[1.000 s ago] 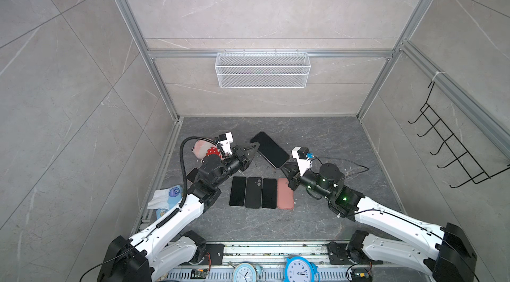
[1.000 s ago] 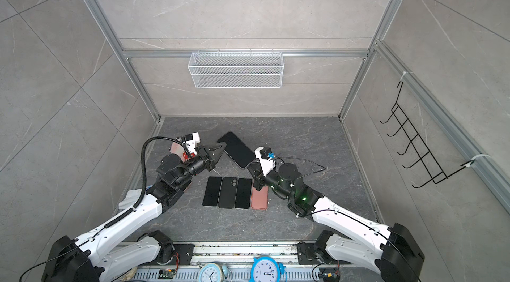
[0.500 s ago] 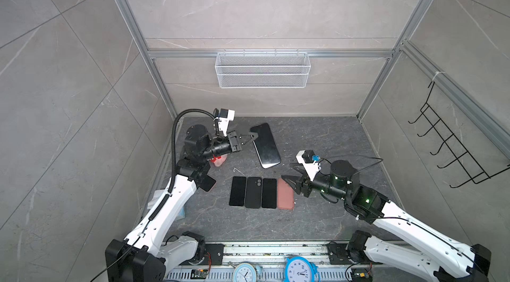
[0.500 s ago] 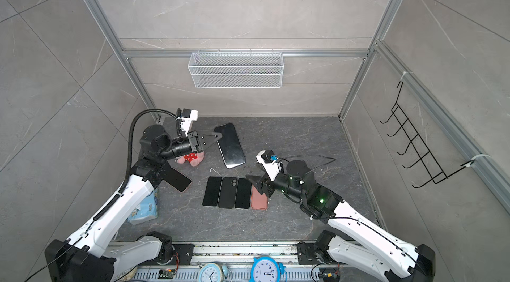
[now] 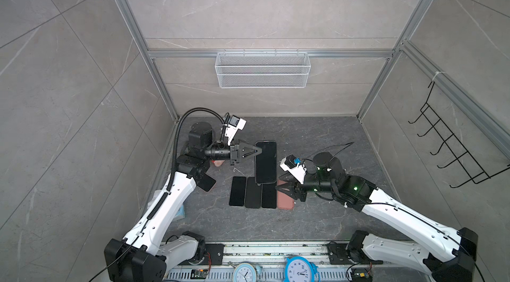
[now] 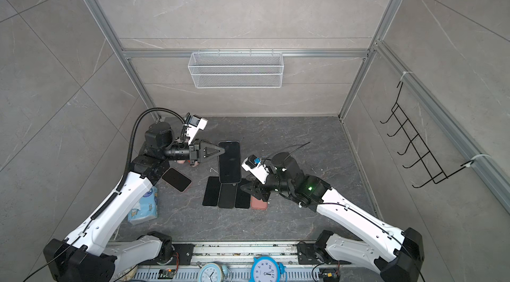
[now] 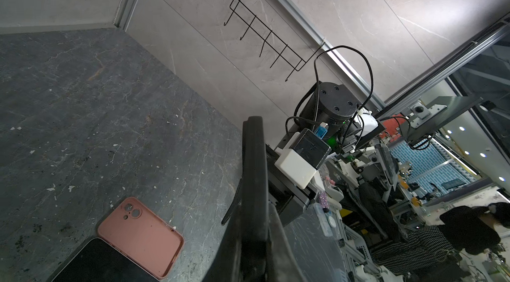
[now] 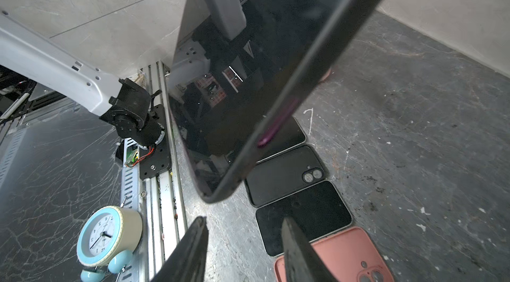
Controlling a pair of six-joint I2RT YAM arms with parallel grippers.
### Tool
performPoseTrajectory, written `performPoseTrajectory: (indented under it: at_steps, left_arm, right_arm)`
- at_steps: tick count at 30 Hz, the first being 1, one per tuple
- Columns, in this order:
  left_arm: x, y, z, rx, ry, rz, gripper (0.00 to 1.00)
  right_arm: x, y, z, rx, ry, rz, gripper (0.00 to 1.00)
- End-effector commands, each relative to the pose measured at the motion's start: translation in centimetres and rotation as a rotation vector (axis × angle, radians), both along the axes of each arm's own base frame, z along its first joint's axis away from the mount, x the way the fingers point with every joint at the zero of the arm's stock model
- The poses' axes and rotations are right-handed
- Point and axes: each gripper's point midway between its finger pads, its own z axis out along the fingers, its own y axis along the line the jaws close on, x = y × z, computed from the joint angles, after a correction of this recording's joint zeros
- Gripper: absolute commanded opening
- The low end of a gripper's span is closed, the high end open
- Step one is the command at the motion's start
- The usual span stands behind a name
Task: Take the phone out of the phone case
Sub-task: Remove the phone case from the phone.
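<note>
Clamped shut in the left gripper (image 5: 260,151) by 1 long edge: a glossy black rectangular phone with a dark rim (image 5: 265,162) (case or bare frame, hard to tell), aloft above the row of 3 dark slabs (image 5: 252,192). Long axis pointing away from the arm bases. Near end just ahead of the right gripper (image 8: 244,221), jaws apart and empty.

Left arm (image 5: 171,203) and right arm (image 5: 400,211) are white with black joints; left gripper (image 5: 260,151) and right gripper (image 5: 277,186) black; ribbed hose (image 5: 179,129) along the left.
</note>
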Motion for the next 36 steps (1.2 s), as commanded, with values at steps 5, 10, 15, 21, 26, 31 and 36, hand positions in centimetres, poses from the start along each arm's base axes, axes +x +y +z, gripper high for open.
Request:
performPoseTrajectory:
  at_steps: [5, 10, 15, 21, 26, 31, 36]
  left_arm:
    - [-2.1, 0.3, 2.3, -0.039, -0.128, -0.064, 0.00]
    - [-2.0, 0.2, 2.2, -0.046, -0.132, -0.065, 0.00]
    - [-2.1, 0.1, 2.1, -0.054, -0.130, -0.070, 0.00]
    - [-2.2, 0.1, 2.0, -0.060, -0.128, -0.075, 0.00]
    - [-2.2, 0.1, 2.2, -0.067, -0.131, -0.078, 0.00]
    - [-2.2, 0.1, 2.1, -0.068, -0.130, -0.077, 0.00]
    - [-2.1, 0.0, 2.1, -0.072, -0.125, -0.083, 0.00]
  right_arm:
    - [-0.6, 0.7, 2.3, 0.060, -0.027, 0.061, 0.44]
    - [-0.4, 1.2, 2.8, 0.086, -0.026, 0.064, 0.42]
    - [-0.1, 1.5, 3.2, 0.103, -0.031, 0.060, 0.39]
    - [-0.1, 1.7, 3.5, 0.115, -0.029, 0.070, 0.37]
    - [-0.3, 2.0, 3.5, 0.117, -0.019, 0.089, 0.33]
    - [-0.5, 2.1, 3.4, 0.122, -0.010, 0.102, 0.28]
    - [-0.6, 2.2, 3.3, 0.122, -0.017, 0.115, 0.20]
